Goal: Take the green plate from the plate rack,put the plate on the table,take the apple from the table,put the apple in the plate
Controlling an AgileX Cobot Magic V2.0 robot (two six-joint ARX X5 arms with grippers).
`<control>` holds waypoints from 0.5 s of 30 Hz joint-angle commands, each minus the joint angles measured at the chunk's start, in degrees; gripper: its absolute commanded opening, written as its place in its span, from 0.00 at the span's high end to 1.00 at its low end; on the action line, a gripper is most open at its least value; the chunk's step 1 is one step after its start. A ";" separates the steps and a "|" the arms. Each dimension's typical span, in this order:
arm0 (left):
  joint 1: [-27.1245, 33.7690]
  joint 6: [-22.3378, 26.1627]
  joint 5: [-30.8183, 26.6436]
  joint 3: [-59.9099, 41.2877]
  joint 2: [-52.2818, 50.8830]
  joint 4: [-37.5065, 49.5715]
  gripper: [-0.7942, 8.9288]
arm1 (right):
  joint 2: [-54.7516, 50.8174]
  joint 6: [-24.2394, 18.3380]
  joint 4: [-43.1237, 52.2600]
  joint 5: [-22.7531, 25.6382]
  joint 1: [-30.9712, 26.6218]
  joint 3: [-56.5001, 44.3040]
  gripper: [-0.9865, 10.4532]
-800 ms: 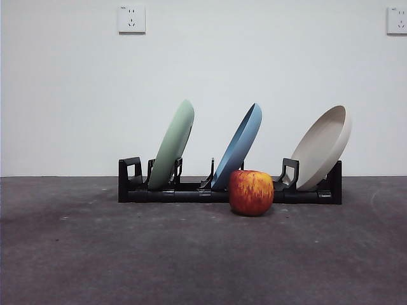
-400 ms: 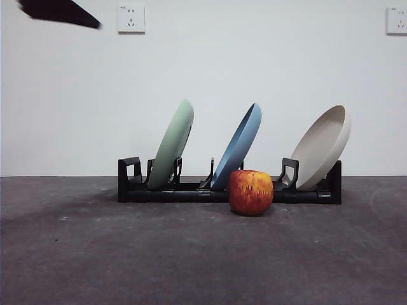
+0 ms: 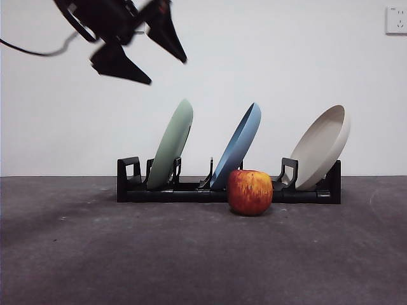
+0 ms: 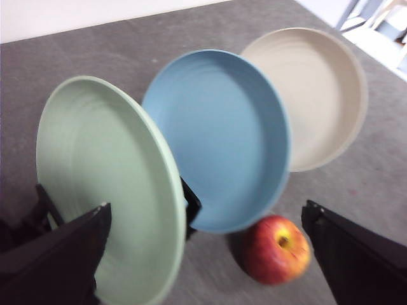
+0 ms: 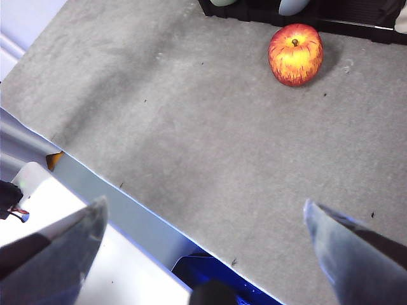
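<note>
The green plate leans upright in the left slots of the plate rack. My left gripper hangs open in the air just above and left of its top rim. In the left wrist view the green plate lies close below the left gripper, apart from both jaws. The apple rests on the table in front of the rack, between the blue and cream plates, and also shows as the apple and the apple. My right gripper waits open over the table's near edge.
A blue plate stands in the rack's middle and a cream-white plate at its right end. A wall outlet sits high on the white wall. The table's front edge shows in the right wrist view.
My left arm has come in from the top left corner and moved down and right toward the green plate's top. Plates, rack and apple have not moved.
</note>
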 commanded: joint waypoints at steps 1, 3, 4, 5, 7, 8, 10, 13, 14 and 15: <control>-0.66 0.00 -1.70 1.92 3.98 1.66 0.40 | -0.02 0.35 0.37 -0.09 0.13 0.13 0.36; -0.68 -0.09 -2.25 2.80 6.10 2.67 0.40 | -0.02 0.37 0.37 -0.09 0.13 0.13 0.36; -0.72 -0.46 -2.89 3.04 7.08 3.28 0.40 | -0.02 0.37 0.37 -0.09 0.13 0.13 0.36; -0.70 -0.50 -3.06 3.30 7.89 3.37 0.40 | -0.02 0.37 0.37 -0.07 0.13 0.13 0.36; -0.70 -0.85 -3.04 3.54 9.44 3.93 0.40 | -0.02 0.37 0.37 -0.07 0.13 0.13 0.36; -0.70 -0.92 -3.06 3.54 10.01 4.15 0.40 | -0.02 0.37 0.37 -0.07 0.13 0.13 0.36; -0.72 -1.14 -3.04 3.56 11.26 4.70 0.40 | 0.11 0.37 0.39 -0.07 0.13 0.13 0.36; -1.18 -1.53 -3.28 3.56 12.68 5.07 0.40 | 0.63 0.37 0.39 -0.07 0.13 0.13 0.36; -1.36 -1.53 -3.63 3.56 13.03 5.07 0.40 | 0.74 0.37 0.39 -0.07 0.13 0.13 0.36; -1.53 -1.53 -4.24 3.56 13.33 5.07 0.41 | 0.79 0.37 0.39 -0.07 0.13 0.13 0.36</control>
